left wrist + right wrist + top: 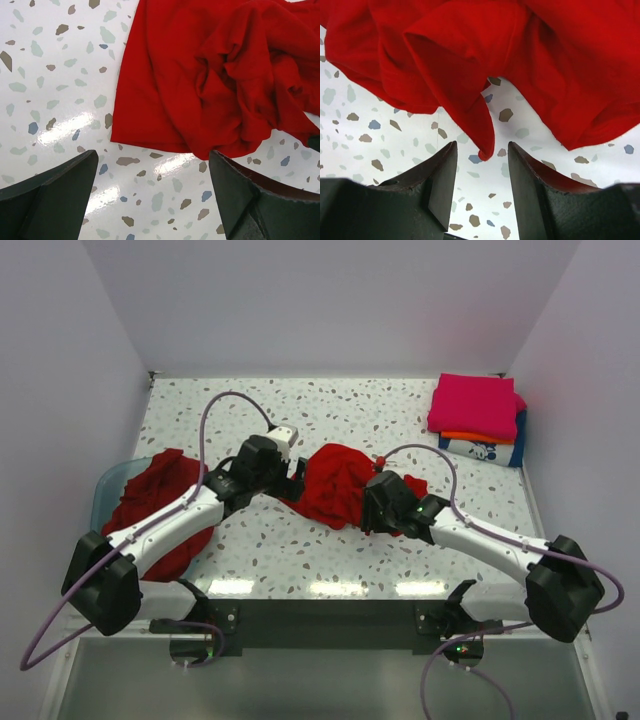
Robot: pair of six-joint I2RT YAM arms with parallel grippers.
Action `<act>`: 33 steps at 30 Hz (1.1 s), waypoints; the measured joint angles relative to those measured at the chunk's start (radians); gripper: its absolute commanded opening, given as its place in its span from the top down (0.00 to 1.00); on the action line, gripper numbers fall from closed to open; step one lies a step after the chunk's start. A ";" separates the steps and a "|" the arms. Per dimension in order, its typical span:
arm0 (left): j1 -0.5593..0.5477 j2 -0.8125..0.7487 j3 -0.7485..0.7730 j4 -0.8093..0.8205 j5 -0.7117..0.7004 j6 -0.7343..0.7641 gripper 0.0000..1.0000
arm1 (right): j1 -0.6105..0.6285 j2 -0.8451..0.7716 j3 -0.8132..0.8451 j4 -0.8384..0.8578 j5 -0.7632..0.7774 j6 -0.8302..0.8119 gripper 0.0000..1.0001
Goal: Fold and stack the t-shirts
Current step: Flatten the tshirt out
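Note:
A crumpled red t-shirt [335,485] lies mid-table between both arms. My left gripper [297,474] is at its left edge, open wide [152,167] over bare table, the shirt's hem [165,100] just beyond the fingertips and not touching them. My right gripper [370,502] is at the shirt's near right side. It is partly open [482,146] and closing; a hanging point of a red fold [487,145] dangles between the fingertips, touching neither. Folded t-shirts are stacked at the back right [478,410]: magenta on top, then orange, then white with blue print.
A translucent teal tub [104,486] at the left edge holds more red shirts [150,502], under the left arm. White walls close in the speckled table [300,550] at the back and on both sides.

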 measured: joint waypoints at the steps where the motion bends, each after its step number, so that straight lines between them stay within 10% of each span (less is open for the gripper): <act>1: 0.000 0.002 0.000 -0.001 0.000 0.000 0.03 | 0.000 0.012 0.000 0.010 0.000 0.000 0.53; 9: 0.000 0.011 0.000 -0.002 0.000 0.000 0.03 | 0.000 0.092 -0.015 0.066 -0.009 0.010 0.62; 14: 0.000 0.011 0.000 -0.002 0.000 0.000 0.03 | 0.005 0.098 -0.039 0.077 -0.031 0.019 1.00; 25: -0.047 0.023 0.000 -0.002 -0.034 0.003 0.04 | -0.036 0.028 0.310 -0.179 0.092 -0.069 1.00; 33: -0.187 0.097 0.014 -0.006 -0.103 0.004 0.04 | -0.364 -0.069 0.542 -0.282 0.167 -0.182 1.00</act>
